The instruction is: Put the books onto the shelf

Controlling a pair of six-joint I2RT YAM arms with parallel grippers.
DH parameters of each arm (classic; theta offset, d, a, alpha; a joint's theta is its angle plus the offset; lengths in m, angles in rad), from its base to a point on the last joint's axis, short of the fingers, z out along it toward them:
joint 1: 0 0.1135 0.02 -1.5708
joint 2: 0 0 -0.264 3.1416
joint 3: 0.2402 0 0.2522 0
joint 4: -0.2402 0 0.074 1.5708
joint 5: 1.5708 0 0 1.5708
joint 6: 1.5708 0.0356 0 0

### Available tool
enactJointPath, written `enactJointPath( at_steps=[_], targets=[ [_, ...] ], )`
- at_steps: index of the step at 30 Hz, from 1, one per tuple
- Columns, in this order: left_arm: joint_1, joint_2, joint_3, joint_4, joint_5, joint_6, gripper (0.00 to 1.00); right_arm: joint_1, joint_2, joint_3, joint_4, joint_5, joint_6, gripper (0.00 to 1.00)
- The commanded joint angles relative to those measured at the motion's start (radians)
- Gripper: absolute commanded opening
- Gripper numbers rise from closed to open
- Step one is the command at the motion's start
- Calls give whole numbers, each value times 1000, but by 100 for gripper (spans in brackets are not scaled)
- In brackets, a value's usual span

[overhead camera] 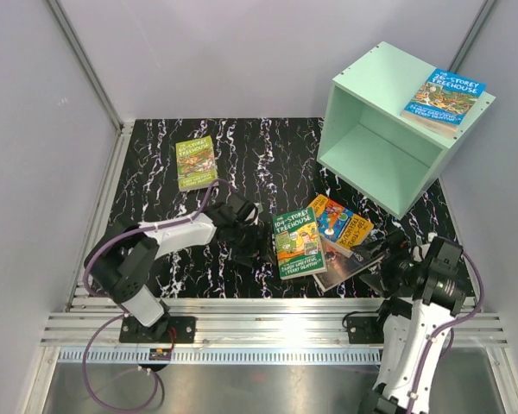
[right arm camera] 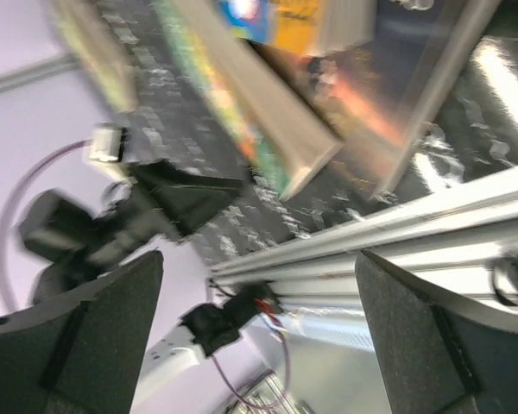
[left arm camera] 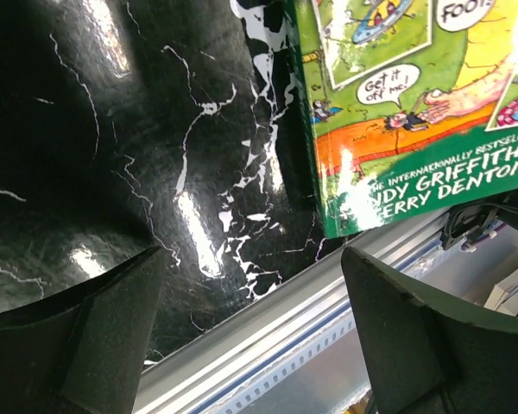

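The mint-green shelf point(overhead camera: 388, 129) stands at the back right, its open face towards the table's middle. A blue Treehouse book point(overhead camera: 445, 99) lies on its top. A lime-green book point(overhead camera: 196, 162) lies flat at the back left. In the middle lie three overlapping books: a green Treehouse one point(overhead camera: 298, 241) point(left arm camera: 414, 103), an orange-blue one point(overhead camera: 341, 222) and a dark one point(overhead camera: 345, 263) point(right arm camera: 397, 112). My left gripper point(overhead camera: 252, 235) point(left arm camera: 252, 259) hangs open just left of the green book, nothing between its fingers. My right gripper point(overhead camera: 387, 257) point(right arm camera: 259, 259) is open and empty beside the dark book's right edge.
A black marbled mat point(overhead camera: 155, 198) covers the table. An aluminium rail point(overhead camera: 276, 323) point(left arm camera: 268, 328) runs along the near edge below both grippers. Grey walls close in the left, back and right sides.
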Motion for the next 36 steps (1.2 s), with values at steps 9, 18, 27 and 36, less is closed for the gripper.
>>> enactJointPath(
  at_steps=[9, 18, 27, 36],
  targets=[
    [4, 48, 75, 62, -1, -32, 86, 513, 469, 136, 265, 492, 166, 100],
    [4, 96, 137, 40, -27, -64, 86, 590, 664, 18, 635, 373, 207, 100],
    [4, 223, 261, -47, -71, -38, 85, 679, 942, 50, 867, 348, 206, 100],
    [9, 352, 352, -78, -51, -53, 84, 684, 1037, -47, 1063, 289, 226, 100]
  ],
)
